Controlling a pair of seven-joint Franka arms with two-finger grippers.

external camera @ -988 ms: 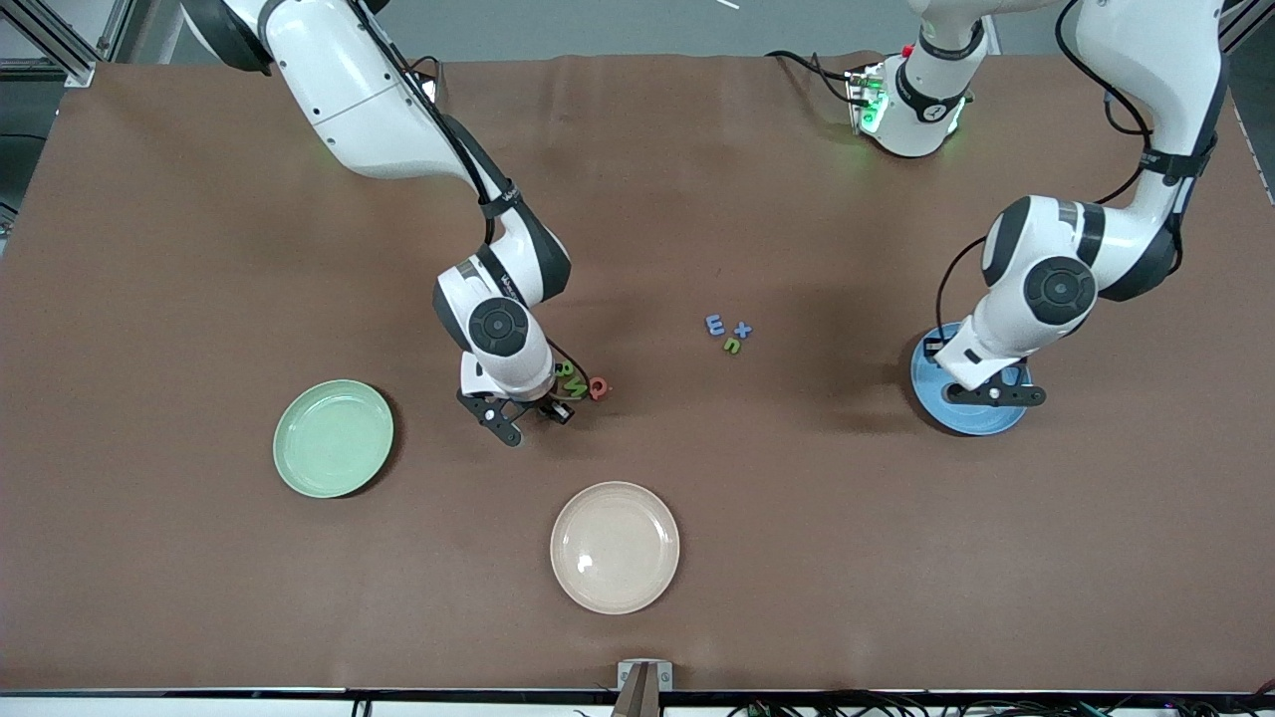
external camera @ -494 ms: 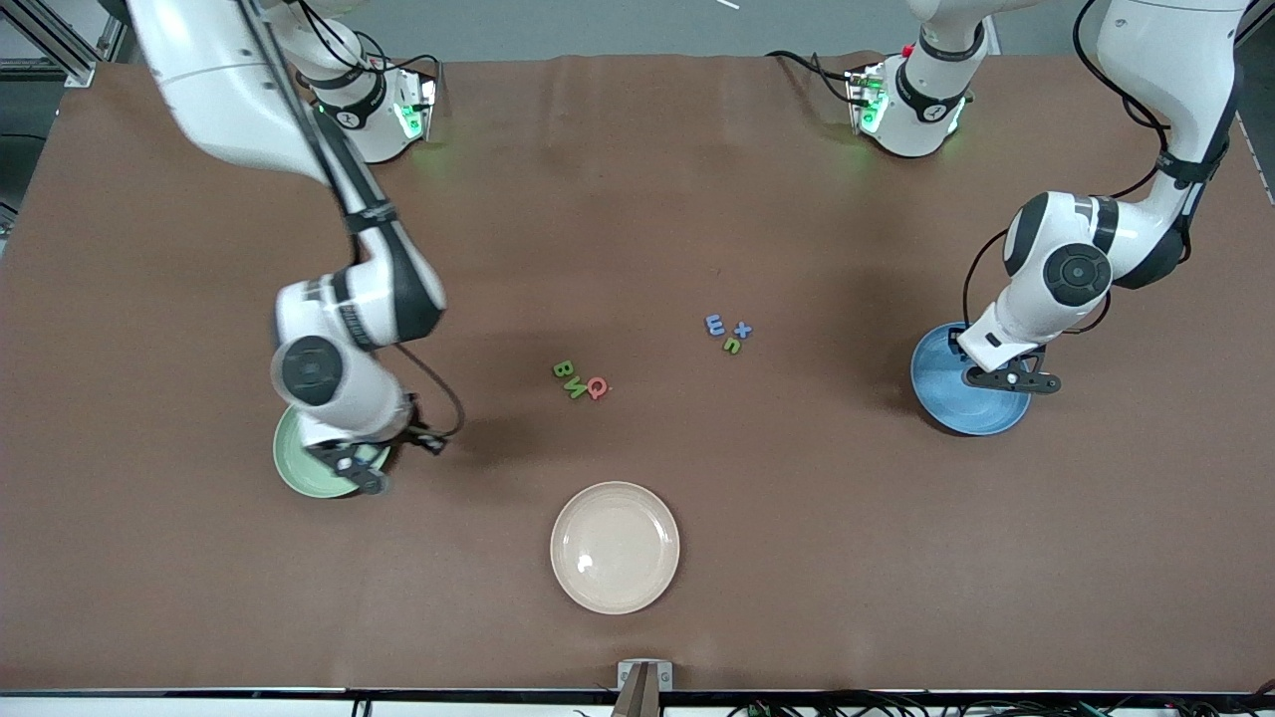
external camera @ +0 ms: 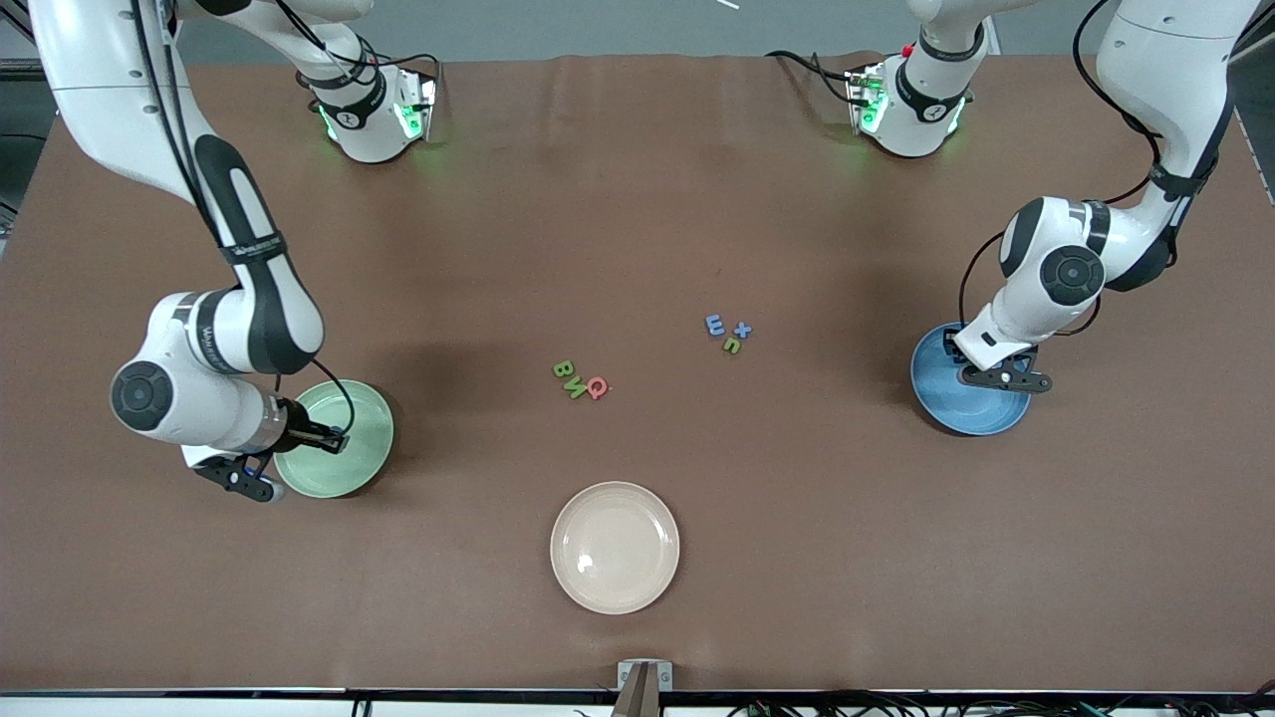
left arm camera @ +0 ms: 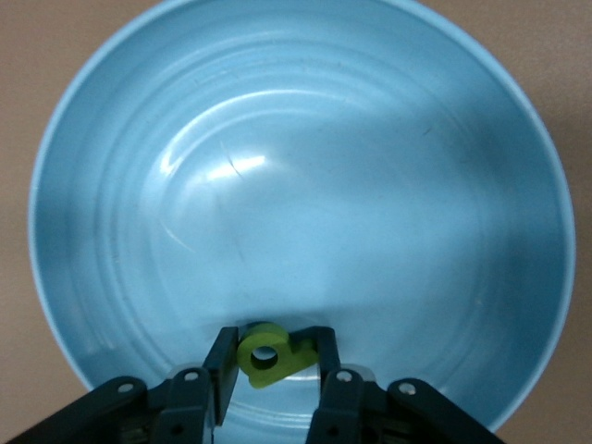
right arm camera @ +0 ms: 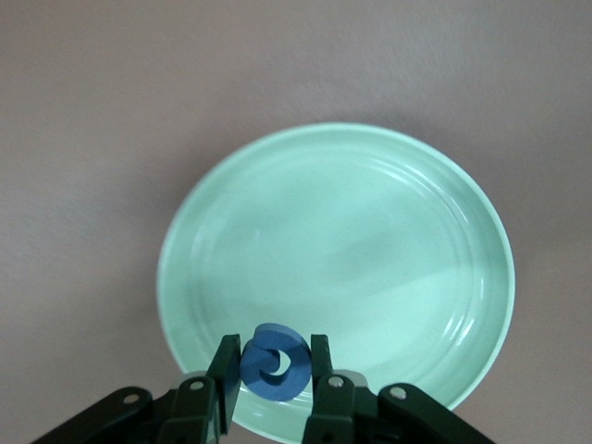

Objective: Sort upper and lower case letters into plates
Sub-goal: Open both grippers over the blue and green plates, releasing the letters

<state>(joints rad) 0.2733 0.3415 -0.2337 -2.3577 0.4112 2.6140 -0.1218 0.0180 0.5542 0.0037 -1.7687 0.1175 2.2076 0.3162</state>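
Pinching a blue letter between its fingers, the right gripper hangs over the rim of the mint green plate. Over the bright blue plate, the left gripper clamps a yellow-green letter. Toward the right arm's end from the blue plate lie three small letters in a cluster on the brown table, then three more. Nearest the front camera sits the cream-beige plate.

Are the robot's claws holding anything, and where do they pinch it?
Yes. The left claw pinches a green letter by its sides over the blue plate; the right claw pinches a blue letter likewise over the green plate.
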